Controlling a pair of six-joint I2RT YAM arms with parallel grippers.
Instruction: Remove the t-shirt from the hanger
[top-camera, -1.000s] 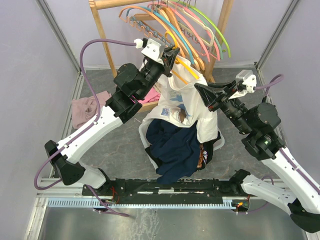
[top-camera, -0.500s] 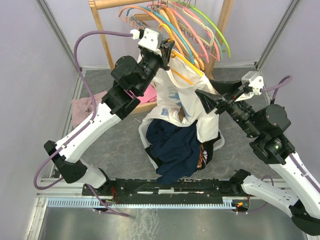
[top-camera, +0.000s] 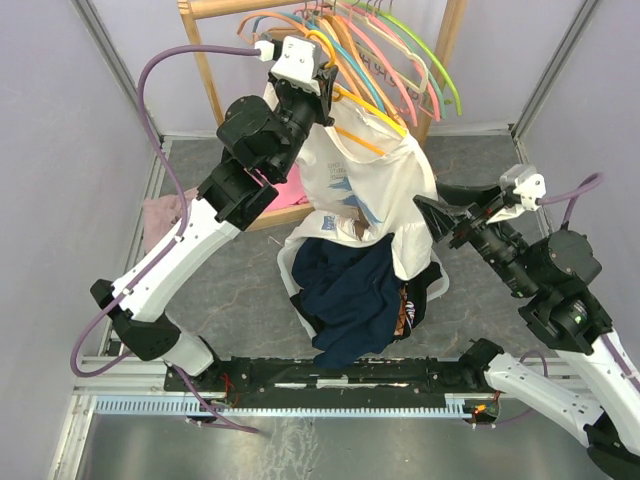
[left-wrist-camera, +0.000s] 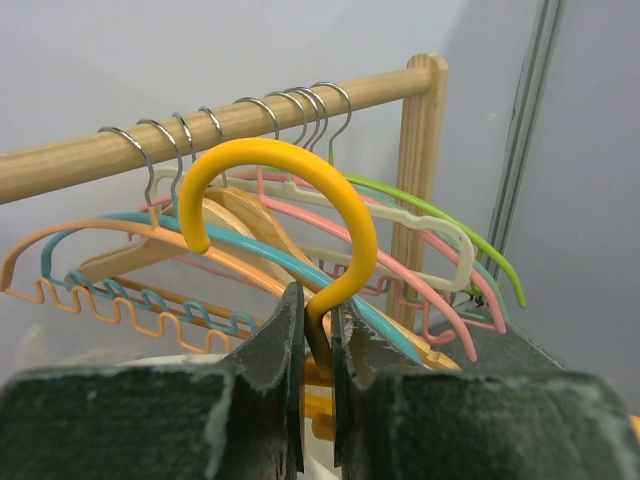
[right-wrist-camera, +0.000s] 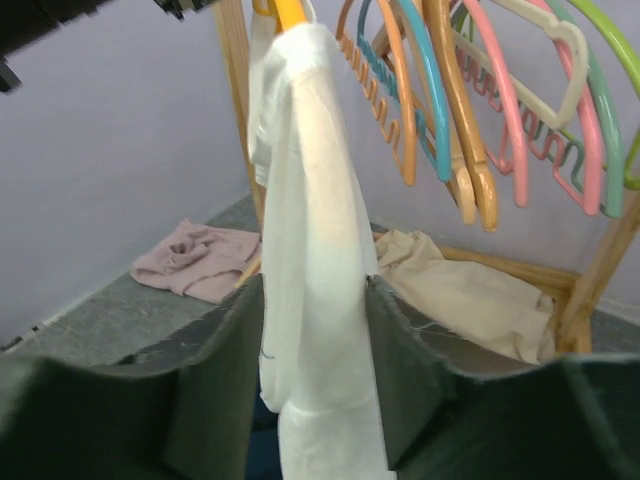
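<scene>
Lilac wall and a wooden rail (left-wrist-camera: 100, 155) carrying coloured hangers (left-wrist-camera: 430, 225) form the background at the left wrist. The left pincer (left-wrist-camera: 318, 335) is clamped on the stem of the yellow hanger (left-wrist-camera: 285, 150), just below its hook. At the right wrist, the right pincer (right-wrist-camera: 310, 290) is spread apart, and the white t-shirt (right-wrist-camera: 310, 200) is seen hanging between its fingers (right-wrist-camera: 215, 390). From above, the t-shirt is suspended over a dark blue garment (top-camera: 345, 290) on the grey tabletop (top-camera: 230, 290), with the right pincer just beside its edge.
</scene>
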